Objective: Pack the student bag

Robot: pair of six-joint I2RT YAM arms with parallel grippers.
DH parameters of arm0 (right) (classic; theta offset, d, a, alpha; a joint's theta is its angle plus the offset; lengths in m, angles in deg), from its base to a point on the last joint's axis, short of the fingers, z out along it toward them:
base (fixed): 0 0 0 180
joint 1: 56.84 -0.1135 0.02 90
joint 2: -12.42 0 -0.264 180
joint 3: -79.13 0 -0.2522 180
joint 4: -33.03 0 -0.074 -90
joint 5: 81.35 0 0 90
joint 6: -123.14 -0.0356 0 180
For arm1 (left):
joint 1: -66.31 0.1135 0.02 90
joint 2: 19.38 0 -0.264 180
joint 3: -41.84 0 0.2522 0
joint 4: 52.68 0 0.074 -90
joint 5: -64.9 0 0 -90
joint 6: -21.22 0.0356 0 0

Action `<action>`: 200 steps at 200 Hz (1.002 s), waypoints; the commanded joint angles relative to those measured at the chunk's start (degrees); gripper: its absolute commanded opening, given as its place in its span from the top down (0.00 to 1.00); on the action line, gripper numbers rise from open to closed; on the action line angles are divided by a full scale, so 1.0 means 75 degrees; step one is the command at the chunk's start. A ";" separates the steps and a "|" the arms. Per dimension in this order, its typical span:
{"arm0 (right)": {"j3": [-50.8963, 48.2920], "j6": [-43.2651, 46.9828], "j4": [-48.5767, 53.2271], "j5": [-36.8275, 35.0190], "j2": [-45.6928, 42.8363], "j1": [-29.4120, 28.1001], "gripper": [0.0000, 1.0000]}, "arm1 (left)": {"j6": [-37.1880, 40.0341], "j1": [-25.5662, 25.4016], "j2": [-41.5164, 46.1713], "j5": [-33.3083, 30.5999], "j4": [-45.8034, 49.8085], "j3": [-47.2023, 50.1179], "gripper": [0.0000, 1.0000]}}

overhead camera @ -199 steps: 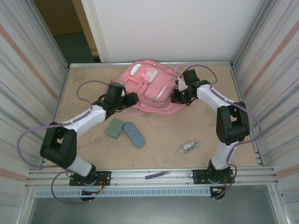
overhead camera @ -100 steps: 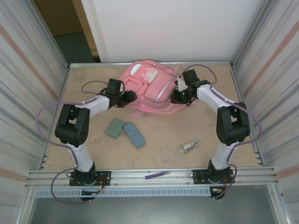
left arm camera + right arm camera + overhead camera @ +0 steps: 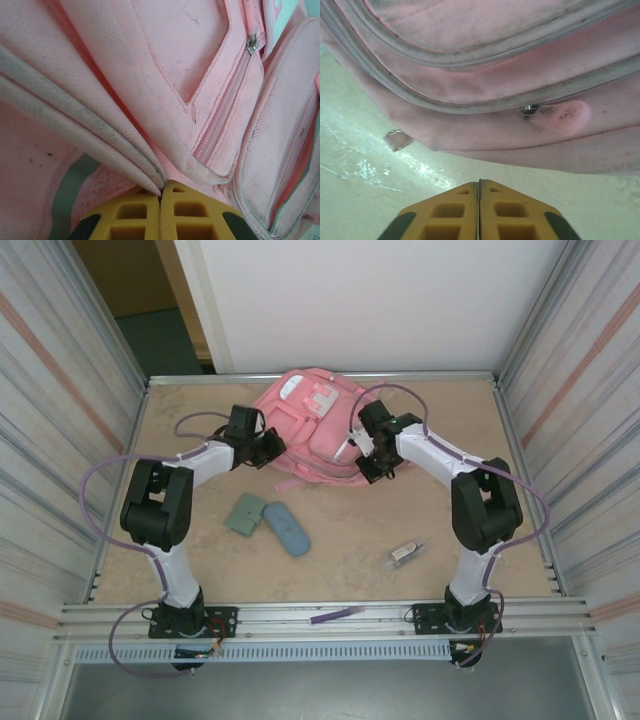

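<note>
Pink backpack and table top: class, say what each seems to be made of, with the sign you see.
Pink backpack: matte woven cloth, probably synthetic; fine weave grain, stitched seams, grubby piping. Table top: hard smooth sheet with slight gloss, glints show; material itself unclear.

student bag (image 3: 312, 432) behind pouch (image 3: 287, 528), case (image 3: 245, 514) beside pouch

Green case (image 3: 244, 515) lies just beside blue-grey pouch (image 3: 287, 528).
</note>
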 commanded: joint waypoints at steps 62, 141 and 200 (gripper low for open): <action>-0.0593 -0.1047 -0.1040 0.1082 -0.1524 0.1402 0.62 | 0.2962 -0.0358 0.1250 0.0931 0.0606 -0.0479 0.49; -0.0693 -0.1709 -0.1835 0.2668 -0.0931 0.1543 0.52 | 1.1904 -0.3133 0.0970 -0.0908 -0.0137 -0.0402 0.43; -0.0652 -0.2355 -0.2428 0.2647 -0.0268 0.1278 0.52 | 1.2533 -0.2361 -0.0263 0.0368 0.0059 -0.1277 0.42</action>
